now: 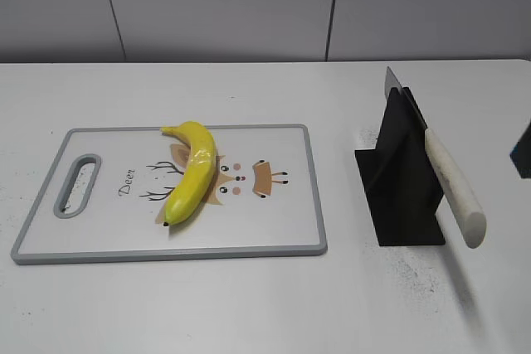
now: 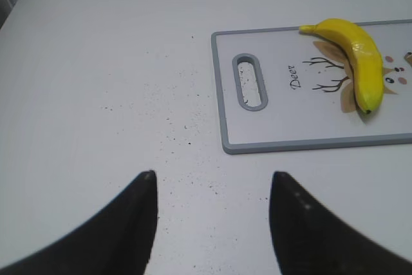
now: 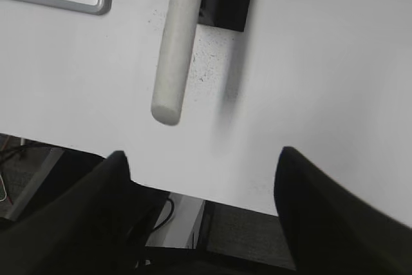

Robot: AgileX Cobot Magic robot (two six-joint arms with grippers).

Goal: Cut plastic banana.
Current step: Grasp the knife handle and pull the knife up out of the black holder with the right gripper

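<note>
plastic banana (image 1: 192, 170) glossy plastic | knife handle (image 1: 455, 187) matt | table (image 1: 249, 304) smooth, speckled

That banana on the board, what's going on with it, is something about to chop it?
Nothing is touching it yet. The plastic banana lies whole on the cutting board. The knife sits in its black stand to the right, handle sticking out. The left gripper and the right gripper are both open and empty, the right one near the knife handle.
</note>
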